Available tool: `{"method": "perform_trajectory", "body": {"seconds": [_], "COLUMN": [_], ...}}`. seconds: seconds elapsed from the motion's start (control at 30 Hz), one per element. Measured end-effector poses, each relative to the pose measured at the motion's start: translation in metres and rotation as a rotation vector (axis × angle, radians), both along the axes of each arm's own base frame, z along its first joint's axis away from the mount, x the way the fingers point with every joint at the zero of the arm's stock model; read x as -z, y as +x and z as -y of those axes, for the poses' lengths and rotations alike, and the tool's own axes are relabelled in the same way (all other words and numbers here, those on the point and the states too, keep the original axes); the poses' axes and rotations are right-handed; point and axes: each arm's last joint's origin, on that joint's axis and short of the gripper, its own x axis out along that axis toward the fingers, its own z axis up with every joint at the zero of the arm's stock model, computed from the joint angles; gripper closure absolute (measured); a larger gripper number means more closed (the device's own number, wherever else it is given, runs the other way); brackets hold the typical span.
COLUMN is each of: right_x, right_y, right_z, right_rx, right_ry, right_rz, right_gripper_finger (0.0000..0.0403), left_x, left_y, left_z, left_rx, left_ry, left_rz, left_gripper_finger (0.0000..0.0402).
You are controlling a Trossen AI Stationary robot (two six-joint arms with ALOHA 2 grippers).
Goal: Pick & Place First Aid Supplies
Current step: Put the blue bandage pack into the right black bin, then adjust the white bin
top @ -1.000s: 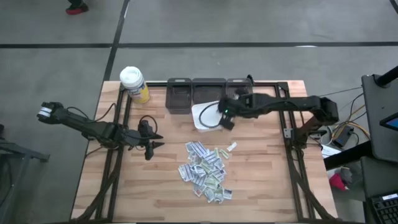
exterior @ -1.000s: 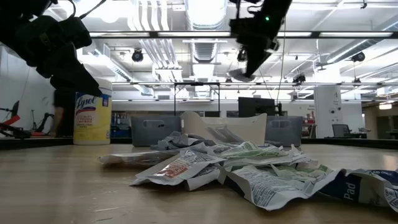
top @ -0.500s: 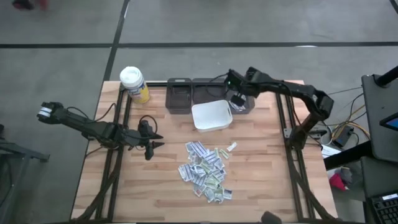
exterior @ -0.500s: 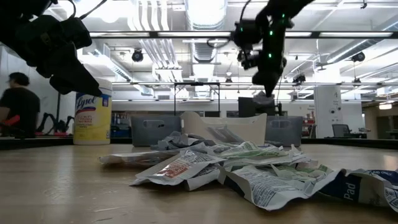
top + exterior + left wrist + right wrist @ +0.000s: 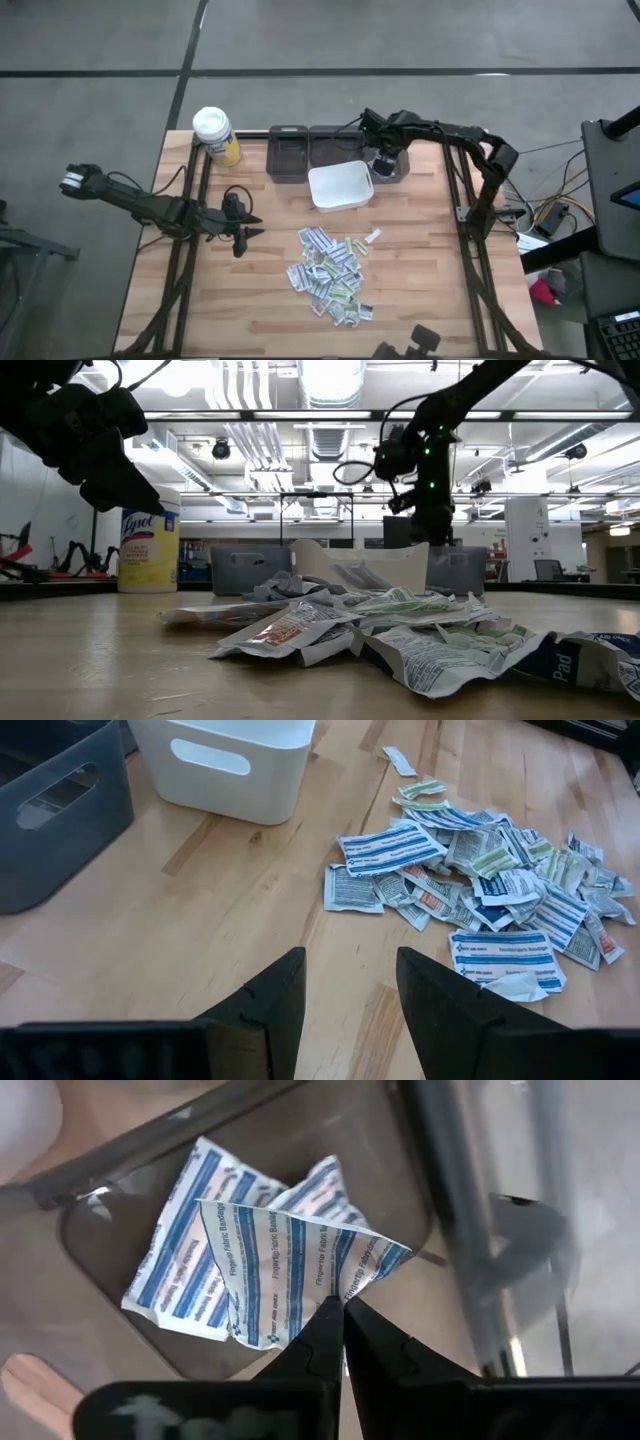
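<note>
The first aid supplies are small flat paper packets in a loose pile on the wooden table, also in the left wrist view and the low view. My right gripper is over the rightmost dark bin at the far edge, shut on a blue-striped packet. A second blue-striped packet lies flat on that bin's floor. My left gripper hovers open to the left of the pile, its fingers apart and touching nothing. My right gripper pinches the blue-striped packet by one edge between its two fingertips, coming from above and pointing down into the dark bin. The packet spreads out beyond the fingertips over the packet on the bin floor; whether the two touch I cannot tell.
A white bin stands between the pile and a row of three dark bins along the far edge. A yellow bottle with a white lid stands at the far left corner. Bare wood lies near the left arm and along the near edge.
My right gripper has moved from above the white bin toward the far right, over the rightmost dark bin, and has come down toward it while staying shut on the packet. The left arm and the pile have kept still.
</note>
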Motion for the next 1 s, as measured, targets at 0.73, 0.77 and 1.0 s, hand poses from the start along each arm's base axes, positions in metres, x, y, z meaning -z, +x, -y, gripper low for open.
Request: {"method": "perform_trajectory", "body": {"seconds": [0.73,0.77,1.0], "right_x": [-0.027,-0.032,-0.068], "right_y": [-0.002,-0.002,0.008], "right_z": [-0.015,-0.020,-0.067], "right_rx": [0.145,0.158,0.042], "right_ry": [0.141,0.185,0.365], "right_rz": [-0.093,-0.085,0.143], "right_gripper_finger": [0.0262,0.0260,0.0262], "left_x": [0.000,0.000,0.000], "left_y": [0.000,0.000,0.000], "left_z": [0.000,0.000,0.000], "left_rx": [-0.001,-0.001,-0.001], "left_ry": [-0.001,-0.001,-0.001], "left_rz": [0.001,0.000,0.001], "left_gripper_finger": [0.0241,0.0241,0.0241]}}
